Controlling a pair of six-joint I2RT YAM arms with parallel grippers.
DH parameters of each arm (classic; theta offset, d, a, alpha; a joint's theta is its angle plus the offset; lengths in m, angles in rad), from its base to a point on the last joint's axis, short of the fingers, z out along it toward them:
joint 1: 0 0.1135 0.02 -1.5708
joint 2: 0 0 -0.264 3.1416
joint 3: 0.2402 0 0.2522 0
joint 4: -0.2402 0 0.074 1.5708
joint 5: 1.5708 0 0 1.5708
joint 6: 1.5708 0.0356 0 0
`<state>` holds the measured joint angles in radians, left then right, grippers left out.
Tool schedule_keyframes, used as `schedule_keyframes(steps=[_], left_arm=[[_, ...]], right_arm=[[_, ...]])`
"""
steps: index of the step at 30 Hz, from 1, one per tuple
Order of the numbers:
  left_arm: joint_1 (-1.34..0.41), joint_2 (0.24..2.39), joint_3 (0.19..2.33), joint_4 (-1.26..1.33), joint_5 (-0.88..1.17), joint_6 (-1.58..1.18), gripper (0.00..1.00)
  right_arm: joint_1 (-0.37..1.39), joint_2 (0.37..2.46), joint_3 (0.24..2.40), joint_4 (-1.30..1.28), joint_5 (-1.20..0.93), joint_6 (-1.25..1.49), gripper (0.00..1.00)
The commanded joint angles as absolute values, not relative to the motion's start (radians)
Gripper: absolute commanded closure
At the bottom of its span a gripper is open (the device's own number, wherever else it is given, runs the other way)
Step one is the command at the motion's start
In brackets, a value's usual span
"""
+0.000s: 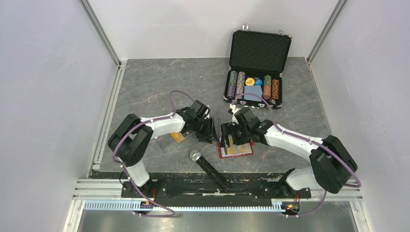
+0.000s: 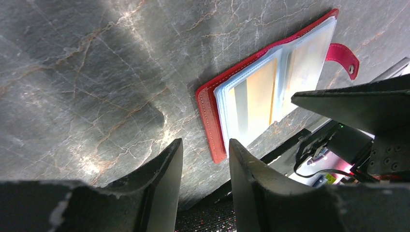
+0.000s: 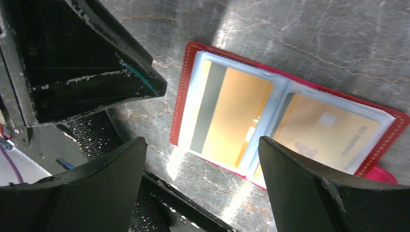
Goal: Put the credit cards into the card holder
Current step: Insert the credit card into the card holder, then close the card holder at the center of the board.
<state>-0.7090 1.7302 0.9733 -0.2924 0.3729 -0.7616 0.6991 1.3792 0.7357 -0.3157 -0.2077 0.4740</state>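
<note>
The left gripper (image 2: 205,147) is hovering low over the table (image 1: 159,82) with its jaws parted and nothing between them. The right gripper (image 3: 202,142) is hanging spread wide and empty, directly above the card holder (image 3: 181,96). The holder is lying open and flat just right of the left fingers, its long axis running across the table, and two gold cards (image 3: 237,116) are showing inside its clear sleeves. One more orange-gold card (image 1: 179,137) is lying loose on the table on the other side of the left gripper, toward that arm's base and partly under its wrist. The left arm is plainly the nearer one for it. Judging by this, the coming move is turning on backing leftward to that card. Open table is lying to the left. A black rod (image 1: 209,166) is crowding the near side, and the poker chip case (image 1: 254,72) is sitting well apart at the far edge.
</note>
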Motion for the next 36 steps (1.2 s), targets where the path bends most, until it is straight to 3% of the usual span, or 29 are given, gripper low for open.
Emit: schedule_keyframes(steps=[1,13,26,36], left_arm=[[-0.725,1.754,0.975,-0.255,0.389,-0.798,0.53],[-0.737,1.812,0.949,-0.170,0.421,-0.839,0.48],[-0.746,1.804,0.957,-0.077,0.478,-0.877,0.49],[-0.747,1.718,0.982,-0.003,0.557,-0.920,0.51]], right_arm=[[0.673,1.352,0.735,-0.350,-0.137,0.437,0.11],[0.486,1.295,0.634,-0.407,-0.131,0.338,0.15],[0.450,1.346,0.560,-0.358,-0.189,0.311,0.49],[0.449,1.340,0.547,-0.333,-0.254,0.330,0.56]])
